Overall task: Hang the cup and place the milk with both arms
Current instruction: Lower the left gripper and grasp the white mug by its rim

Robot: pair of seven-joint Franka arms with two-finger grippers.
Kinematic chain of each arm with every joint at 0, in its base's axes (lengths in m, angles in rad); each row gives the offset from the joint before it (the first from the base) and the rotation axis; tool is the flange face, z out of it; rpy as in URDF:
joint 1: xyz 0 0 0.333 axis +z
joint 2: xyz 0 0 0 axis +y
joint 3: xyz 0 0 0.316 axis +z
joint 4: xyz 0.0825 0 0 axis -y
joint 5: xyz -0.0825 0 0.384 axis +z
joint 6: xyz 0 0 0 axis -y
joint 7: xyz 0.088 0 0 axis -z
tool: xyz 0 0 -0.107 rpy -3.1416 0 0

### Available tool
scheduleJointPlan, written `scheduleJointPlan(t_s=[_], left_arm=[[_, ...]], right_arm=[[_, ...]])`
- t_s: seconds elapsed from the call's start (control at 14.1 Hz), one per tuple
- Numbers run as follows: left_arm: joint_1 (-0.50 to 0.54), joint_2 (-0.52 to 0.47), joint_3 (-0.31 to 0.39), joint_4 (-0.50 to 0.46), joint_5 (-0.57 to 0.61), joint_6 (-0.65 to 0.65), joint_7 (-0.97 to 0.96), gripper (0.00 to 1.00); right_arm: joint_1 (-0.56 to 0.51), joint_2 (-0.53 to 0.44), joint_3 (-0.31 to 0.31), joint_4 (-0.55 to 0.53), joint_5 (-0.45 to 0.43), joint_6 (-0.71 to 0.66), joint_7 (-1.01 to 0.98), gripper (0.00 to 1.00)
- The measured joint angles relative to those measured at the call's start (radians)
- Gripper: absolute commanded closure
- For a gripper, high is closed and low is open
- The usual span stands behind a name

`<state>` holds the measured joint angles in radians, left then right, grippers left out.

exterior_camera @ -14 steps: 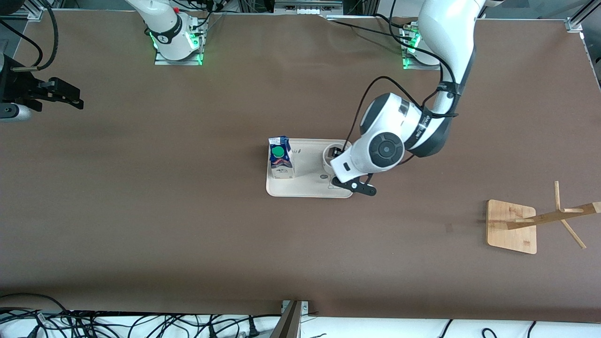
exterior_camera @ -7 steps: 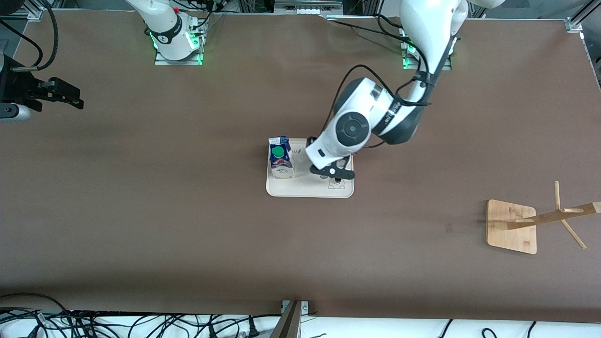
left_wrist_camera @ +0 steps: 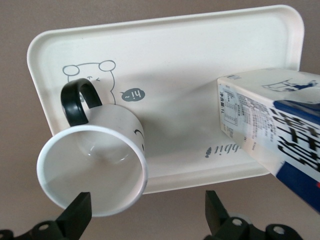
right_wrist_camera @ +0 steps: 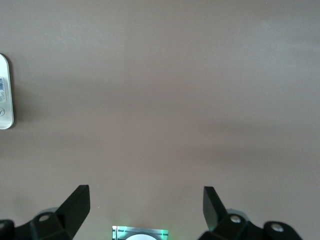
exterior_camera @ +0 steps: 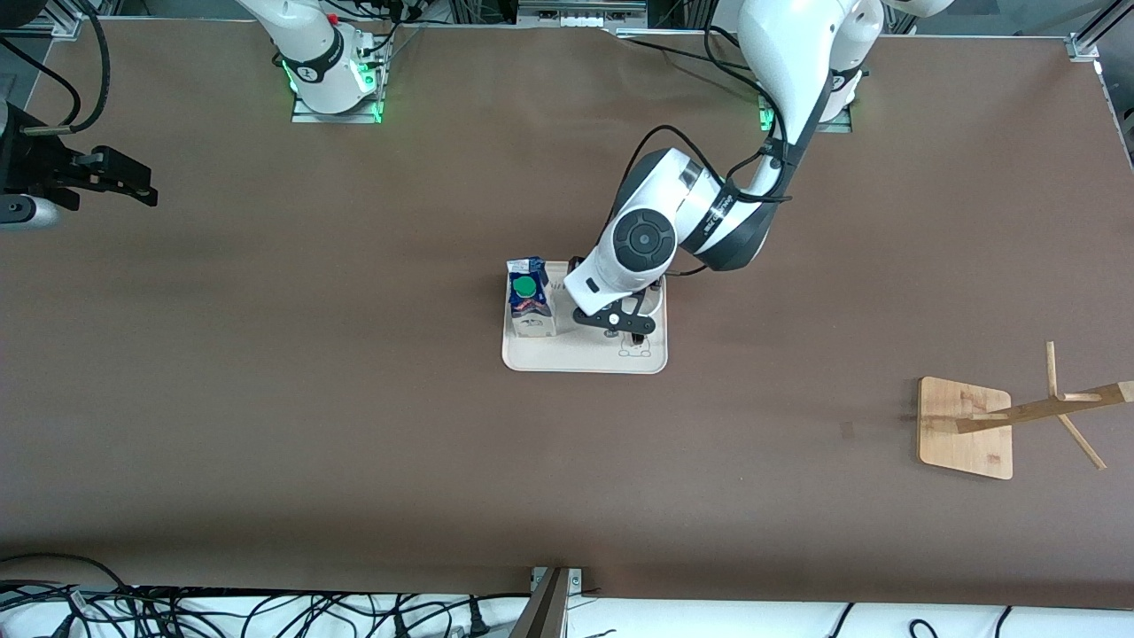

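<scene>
cup (left_wrist_camera: 95, 162) and milk (exterior_camera: 529, 299) on tray (exterior_camera: 567, 354); left claw (left_wrist_camera: 147, 216) above, open wide, empty.

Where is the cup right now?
The cup stands upright on the cream tray, beside the milk carton toward the left arm's end, under the open left gripper.

tray: cream rectangular plastic tray (exterior_camera: 576, 359), table centre
milk: green-capped gable carton (exterior_camera: 529, 309) on tray, right-arm end
cup: white black-handled mug (left_wrist_camera: 95, 169) on tray, about 3 o'clock of carton
rack: bamboo peg stand (exterior_camera: 966, 428), roughly 4 o'clock of tray, well apart
</scene>
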<state>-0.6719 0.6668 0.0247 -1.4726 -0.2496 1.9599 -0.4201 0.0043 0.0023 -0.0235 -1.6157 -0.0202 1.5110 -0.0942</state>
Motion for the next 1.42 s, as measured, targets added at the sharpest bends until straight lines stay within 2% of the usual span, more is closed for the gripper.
scheduleJointPlan(t_s=[0.71, 1.2, 1.28, 1.35, 1.42], left_arm=[[-0.007, 0.045, 0.0, -0.002, 0.001, 0.025, 0.112, 0.0], [-0.049, 0.061, -0.001, -0.002, 0.011, 0.025, 0.146, 0.0], [-0.05, 0.061, -0.001, -0.002, 0.018, 0.025, 0.147, 0.05], [-0.049, 0.061, -0.001, -0.002, 0.024, 0.025, 0.149, 0.52], [-0.049, 0.061, 0.0, -0.002, 0.029, 0.025, 0.151, 0.72]], right_arm=[[0.0, 0.0, 0.0, 0.0, 0.0, 0.0, 0.0, 0.0], [0.0, 0.0, 0.0, 0.0, 0.0, 0.0, 0.0, 0.0], [0.0, 0.0, 0.0, 0.0, 0.0, 0.0, 0.0, 0.0], [0.0, 0.0, 0.0, 0.0, 0.0, 0.0, 0.0, 0.0], [0.0, 0.0, 0.0, 0.0, 0.0, 0.0, 0.0, 0.0]])
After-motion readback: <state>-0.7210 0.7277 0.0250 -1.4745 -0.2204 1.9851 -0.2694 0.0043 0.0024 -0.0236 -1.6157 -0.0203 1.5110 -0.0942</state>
